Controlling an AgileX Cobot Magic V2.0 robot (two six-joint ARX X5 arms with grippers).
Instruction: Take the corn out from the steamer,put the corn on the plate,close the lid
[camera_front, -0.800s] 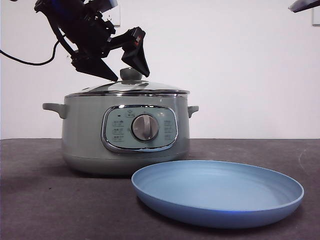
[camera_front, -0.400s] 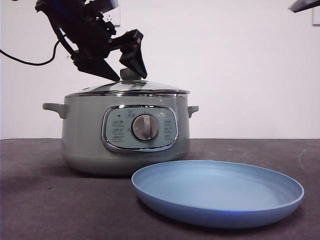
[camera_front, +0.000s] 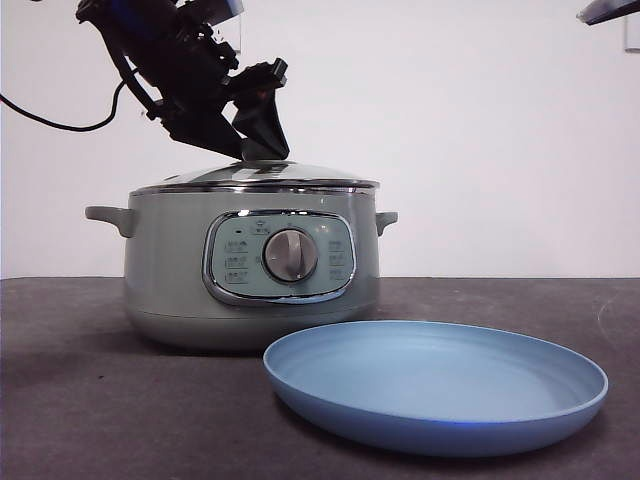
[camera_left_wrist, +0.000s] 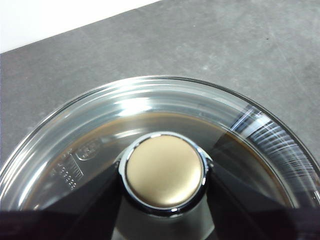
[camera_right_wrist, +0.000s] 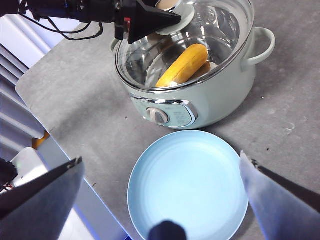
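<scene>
The left gripper (camera_front: 252, 150) is down at the top of the lid (camera_front: 300, 174), its two black jaws set one on each side of the knob (camera_left_wrist: 164, 171). In the left wrist view the jaws flank the knob closely, at or nearly at its chrome collar; whether they press it I cannot tell. The arm reaches down to the lid from the upper side of the front view, dark and tilted.

The lid sits on the steamer (camera_front: 170, 270), its chrome rim level on the pot's edge. Through the glass, the right wrist view shows the corn (camera_right_wrist: 184, 65) lying inside the steamer, slanted across the bowl under the lid.

The steamer stands on the grey table (camera_front: 80, 400) with its dial (camera_front: 290, 255) facing the front camera and a small handle on each side.

The plate (camera_front: 540, 395) lies on the table just in front of the steamer, on the dial side, apart from the pot wall.

The right gripper (camera_right_wrist: 165, 230) hangs high above the plate, its jaws spread wide and holding nothing, well away from the steamer.
</scene>
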